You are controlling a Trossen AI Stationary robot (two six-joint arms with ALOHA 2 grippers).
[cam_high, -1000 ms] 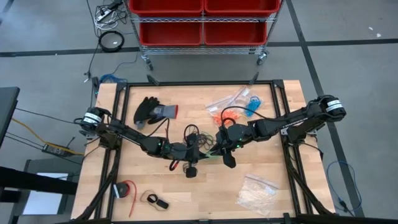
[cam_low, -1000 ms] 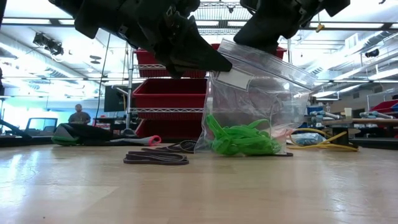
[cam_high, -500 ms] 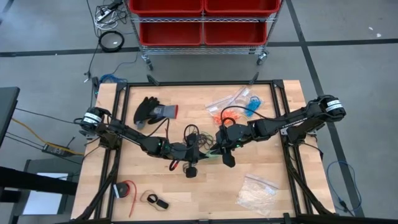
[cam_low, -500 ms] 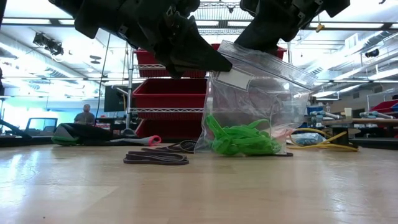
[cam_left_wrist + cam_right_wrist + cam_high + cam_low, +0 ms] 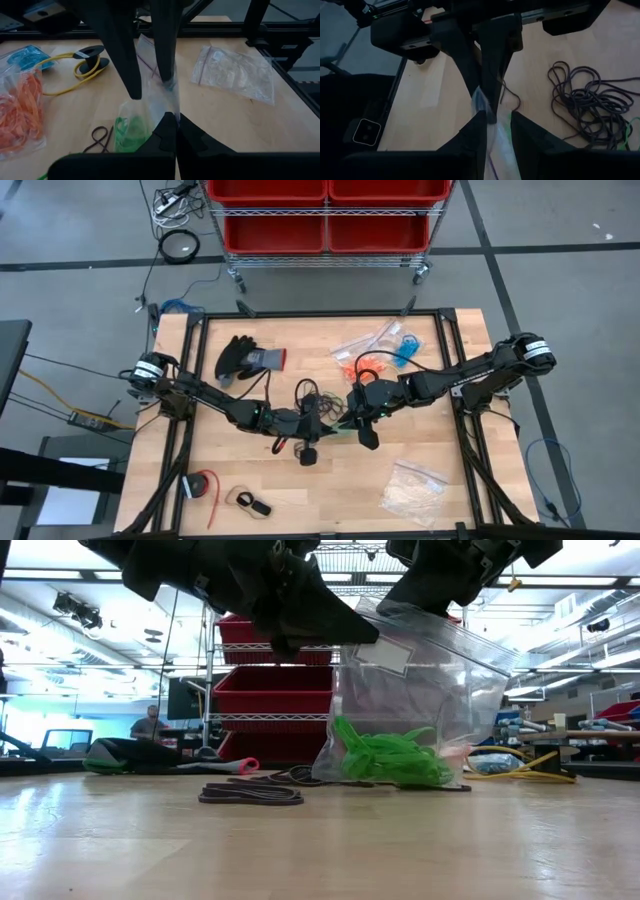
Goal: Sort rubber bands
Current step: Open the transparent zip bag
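A clear zip bag (image 5: 430, 690) with green rubber bands (image 5: 385, 762) in its bottom stands mid-table between my two grippers. My left gripper (image 5: 175, 120) comes from the table's left and is shut on the bag's top rim. My right gripper (image 5: 496, 127) comes from the right and is part open around the same rim close by. In the high view the two meet over the green bands (image 5: 345, 425). Loose black rubber bands (image 5: 315, 398) lie just behind the bag. Bags of orange bands (image 5: 365, 363) and blue bands (image 5: 405, 348) lie farther back. My left gripper pinches the bag's top rim (image 5: 171, 102) between its two fingers, coming from the table's left and slanting a little down. The bag hangs below the fingers with its bottom (image 5: 390, 782) on the table. My right gripper has a strip of the bag's rim (image 5: 487, 112) between its two fingers, which stand slightly apart. It comes from the table's right, slanting down. In the low view it is on the rim's upper right (image 5: 455, 625), and the bag's wall is drawn up under it.
A black glove (image 5: 245, 358) lies at the back left. A clear bag of whitish pieces (image 5: 413, 490) lies at the front right. A red-and-black item (image 5: 203, 485) and a small dark item (image 5: 250, 502) lie at the front left. A yellow cable (image 5: 65, 75) runs near the orange bands.
My left gripper has tipped up slightly, lifting the bag's rim on its side a little. The bag's lower part with the green bands has stayed about as wide on the table. My right gripper has kept still.
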